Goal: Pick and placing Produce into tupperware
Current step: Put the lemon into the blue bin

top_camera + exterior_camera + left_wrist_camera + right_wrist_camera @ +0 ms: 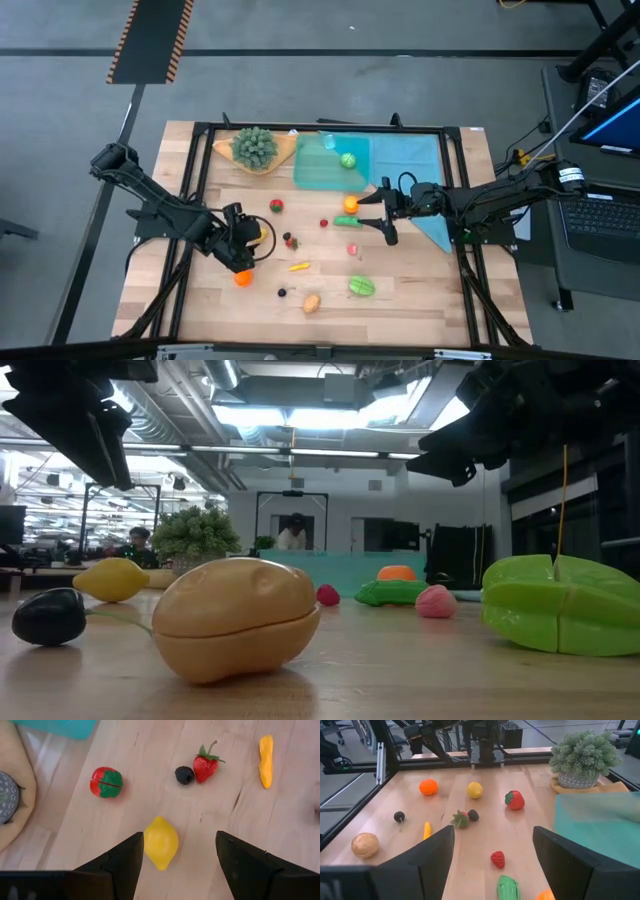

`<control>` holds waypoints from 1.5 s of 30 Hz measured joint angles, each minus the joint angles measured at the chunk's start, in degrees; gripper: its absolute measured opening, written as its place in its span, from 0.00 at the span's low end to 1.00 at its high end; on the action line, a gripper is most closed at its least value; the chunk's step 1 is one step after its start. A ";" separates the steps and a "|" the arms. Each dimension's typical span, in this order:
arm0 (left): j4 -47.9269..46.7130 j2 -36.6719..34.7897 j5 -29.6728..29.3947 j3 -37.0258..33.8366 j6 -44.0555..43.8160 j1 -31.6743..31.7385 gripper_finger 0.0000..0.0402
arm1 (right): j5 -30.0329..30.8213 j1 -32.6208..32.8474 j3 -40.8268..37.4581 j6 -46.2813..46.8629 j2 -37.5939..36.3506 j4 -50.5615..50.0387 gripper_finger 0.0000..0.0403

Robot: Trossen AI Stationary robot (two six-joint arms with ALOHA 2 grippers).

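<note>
Small toy produce lies scattered on the wooden table. My left gripper (pixel 252 240) (pixel 177 840) hangs open above a yellow lemon (pixel 160 842), which lies between its fingers, close to one of them; I see no touch. A tomato (pixel 106 782), a strawberry (pixel 205 764) and a blackberry (pixel 184 775) lie just beyond it. My right gripper (pixel 381 218) (pixel 493 829) is open and empty, above a green cucumber (pixel 350 222) (pixel 507 887) and beside an orange fruit (pixel 351 204). The teal tupperware (pixel 318 170) sits at the far side with a green fruit (pixel 347 159) inside.
A bushy plant (pixel 255 147) in a tan dish stands left of the tupperware; a teal cloth (pixel 415 165) lies to its right. Nearer the front edge lie an orange (pixel 242 279), a yellow piece (pixel 298 266), a green fruit (pixel 361 286) and a tan potato (pixel 311 302) (pixel 240 618).
</note>
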 joint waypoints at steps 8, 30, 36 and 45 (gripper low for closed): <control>-0.02 0.00 0.00 0.00 1.70 0.02 0.60 | 0.03 -0.04 0.00 -0.16 0.01 0.00 0.67; 9.68 -0.04 5.24 -9.90 1.41 6.64 0.60 | 0.02 -0.04 0.00 0.02 0.00 -0.04 0.67; 14.21 -0.04 7.20 -13.14 1.51 8.04 0.60 | 0.02 -0.04 0.00 0.04 0.00 -0.05 0.67; 22.06 -0.04 7.24 -18.47 1.57 9.96 0.60 | 0.02 -0.04 0.00 0.04 0.00 -0.11 0.67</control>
